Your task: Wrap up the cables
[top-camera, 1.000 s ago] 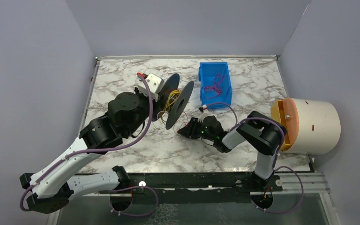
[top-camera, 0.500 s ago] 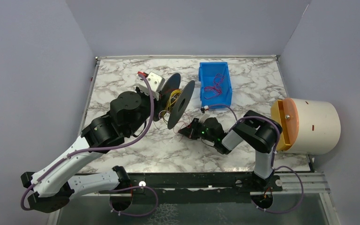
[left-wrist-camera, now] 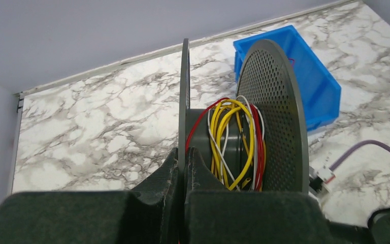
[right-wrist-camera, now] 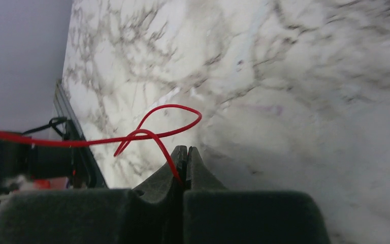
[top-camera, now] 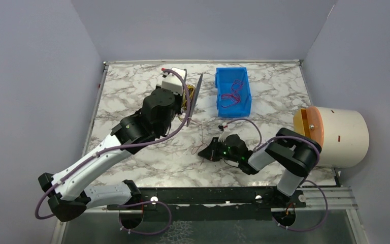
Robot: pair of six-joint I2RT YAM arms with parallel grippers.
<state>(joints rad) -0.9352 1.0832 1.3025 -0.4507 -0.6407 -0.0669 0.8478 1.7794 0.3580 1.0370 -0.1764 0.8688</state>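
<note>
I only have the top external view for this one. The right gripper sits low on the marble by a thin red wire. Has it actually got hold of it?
Observer: Yes. In the right wrist view the right gripper is shut on the red cable, which loops just ahead of the fingertips.
Operator: And the left? From above I can't see where it holds the spool.
Observer: The left gripper is shut on the spool, on the edge of its solid flange.
Operator: Anything wound on yet?
Observer: Yes. The wound cables, yellow, red and white, sit between that flange and the perforated flange.
</note>
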